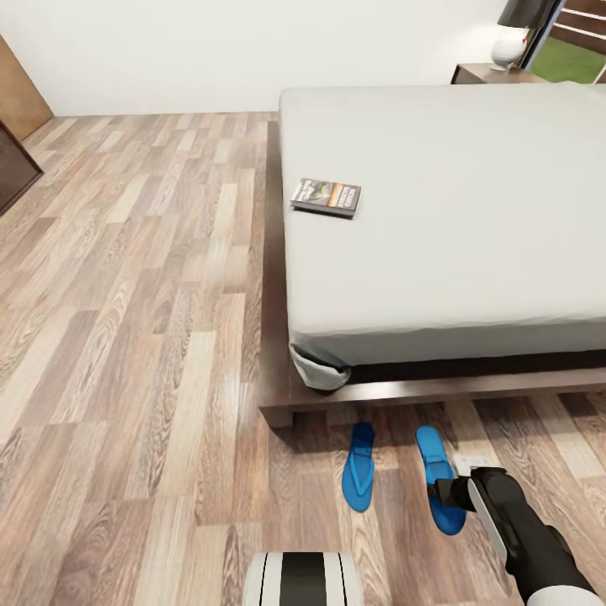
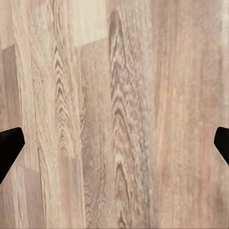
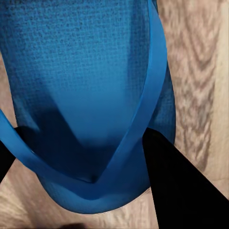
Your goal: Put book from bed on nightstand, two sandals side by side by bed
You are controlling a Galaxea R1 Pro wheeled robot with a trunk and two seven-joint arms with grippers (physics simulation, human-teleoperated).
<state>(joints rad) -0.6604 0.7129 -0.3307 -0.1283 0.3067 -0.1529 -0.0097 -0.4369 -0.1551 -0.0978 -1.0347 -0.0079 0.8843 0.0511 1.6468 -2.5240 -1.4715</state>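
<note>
**Sandal pair: setting the right one beside its mate at the bedside**

Sandals sit on the floor [image 1: 126, 337] just off the near side of the bed [image 1: 438, 210]: left sandal [image 1: 359, 478] lies free, right sandal [image 1: 439, 488] is under my right gripper [image 1: 459, 495]. Both run roughly parallel, toes away from the frame, w/ a plank-wide gap between them. Book [image 1: 326, 197] is untouched on the mattress near the bed's left edge; nightstand [image 1: 492, 74] is far off by the headboard, w/ a lamp [image 1: 518, 29] on it.

Right wrist cam: fingers straddle the sandal's thong end, one dark finger [image 3: 179, 186] outside the strap [image 3: 143, 114], the other at the opposite edge. Jaws look part-closed around that end, but I can't tell if they actually pinch it or just bracket it. Left gripper [image 2: 114, 143] hangs wide open over bare planks, holding nothing.

How I'd do it well, imo:
- If releasing, open fully and lift straight up so the strap doesn't snag a finger and drag the sandal askew.
- If adjusting, nudge it toward its mate w/ small moves; it's light and flat, prob slides easily.
- Keep the pair parallel, close to the frame.
- Then go for the book.
</note>
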